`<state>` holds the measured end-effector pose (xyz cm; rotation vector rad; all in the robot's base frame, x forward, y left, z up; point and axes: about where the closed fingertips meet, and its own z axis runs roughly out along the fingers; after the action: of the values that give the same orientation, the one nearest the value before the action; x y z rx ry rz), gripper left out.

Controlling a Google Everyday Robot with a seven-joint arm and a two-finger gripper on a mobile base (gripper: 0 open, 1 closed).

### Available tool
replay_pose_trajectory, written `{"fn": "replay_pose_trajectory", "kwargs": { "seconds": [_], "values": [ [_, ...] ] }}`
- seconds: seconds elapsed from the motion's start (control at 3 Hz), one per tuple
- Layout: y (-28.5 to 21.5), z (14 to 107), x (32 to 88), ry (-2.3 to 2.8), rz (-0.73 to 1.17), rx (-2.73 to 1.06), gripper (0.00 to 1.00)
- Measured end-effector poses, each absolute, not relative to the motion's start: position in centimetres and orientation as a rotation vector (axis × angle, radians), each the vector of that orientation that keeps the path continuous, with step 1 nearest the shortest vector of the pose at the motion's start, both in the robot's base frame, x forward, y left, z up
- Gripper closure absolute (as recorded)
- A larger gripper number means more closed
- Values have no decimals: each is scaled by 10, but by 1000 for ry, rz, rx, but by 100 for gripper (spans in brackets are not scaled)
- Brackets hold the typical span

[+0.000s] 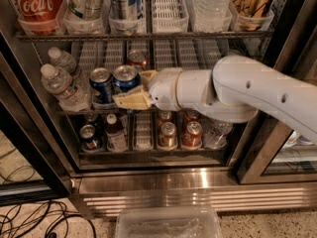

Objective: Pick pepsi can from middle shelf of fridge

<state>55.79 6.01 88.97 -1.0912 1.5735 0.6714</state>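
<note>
The pepsi can is lifted off the middle shelf of the fridge. The gripper is at the can's right side and holds it. Lifting out remains.

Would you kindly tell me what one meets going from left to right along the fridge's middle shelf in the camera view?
Water bottles → first pepsi can → second pepsi can → white arm. The gripper overlaps the second pepsi can, low in front of it.
</note>
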Motion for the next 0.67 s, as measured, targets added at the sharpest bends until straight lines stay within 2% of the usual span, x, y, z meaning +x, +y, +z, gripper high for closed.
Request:
{"fn": "replay_pose_trajectory", "kwargs": {
  "seconds": [0.67],
  "values": [
    [52, 907, 560, 1543, 731, -1243, 100]
  ]
}}
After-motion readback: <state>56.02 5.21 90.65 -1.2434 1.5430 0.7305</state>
